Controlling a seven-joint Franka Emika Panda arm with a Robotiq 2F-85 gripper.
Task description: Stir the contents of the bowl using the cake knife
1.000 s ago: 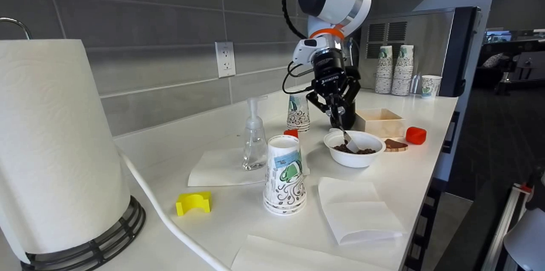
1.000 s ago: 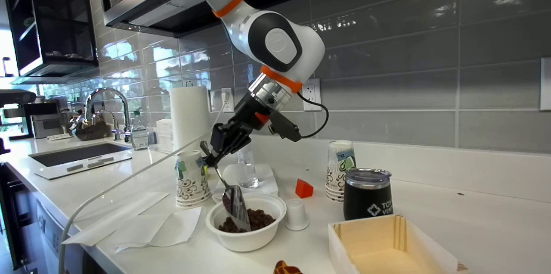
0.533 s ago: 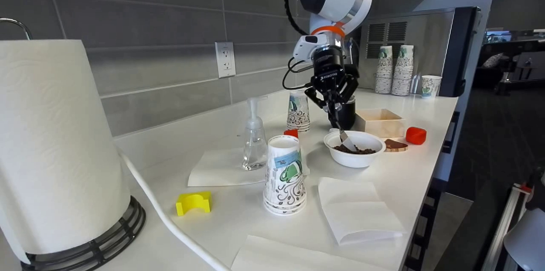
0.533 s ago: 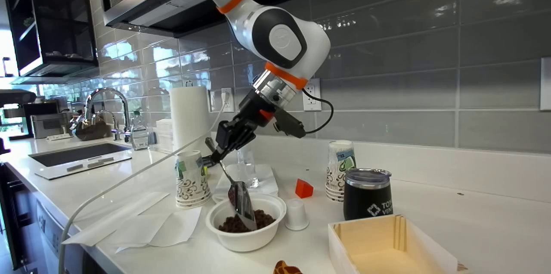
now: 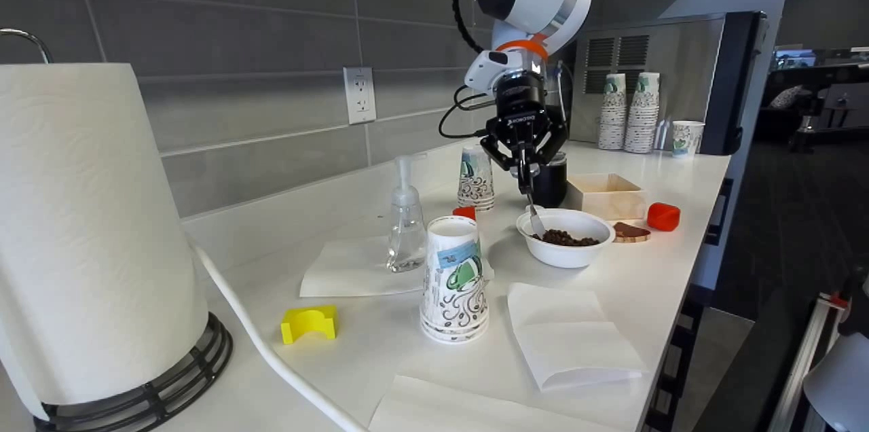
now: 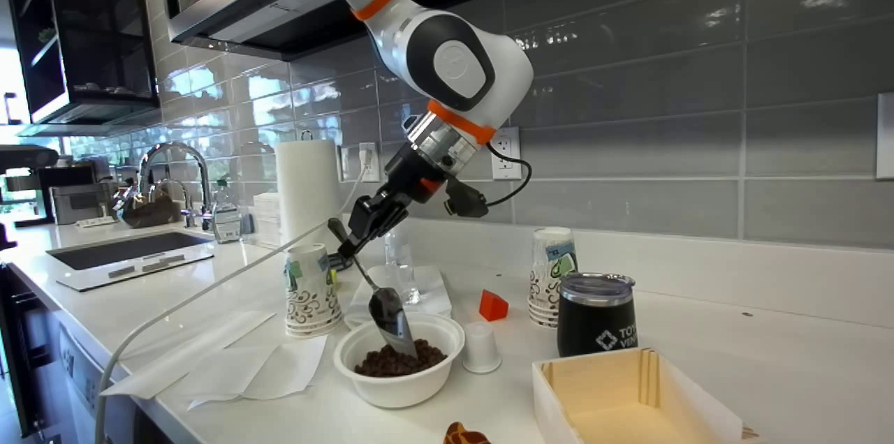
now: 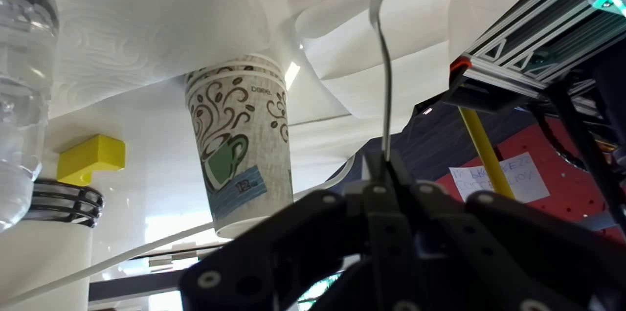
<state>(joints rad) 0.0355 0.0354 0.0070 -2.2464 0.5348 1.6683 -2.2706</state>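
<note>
Your arm [image 6: 450, 67] slants down above the bench [image 6: 698, 332], inside its front edge; your jaws clench the cake knife [image 6: 387, 310], tilted into the bowl [image 6: 398, 391].

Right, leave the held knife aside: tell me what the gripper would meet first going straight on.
Probably the folded white paper on the counter; depth is unclear, so the gripper might brush the stacked cups beside it or the bowl first.

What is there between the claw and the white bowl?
The cake knife, gripped by the claw and slanting down into the bowl, as both exterior views show.
</note>
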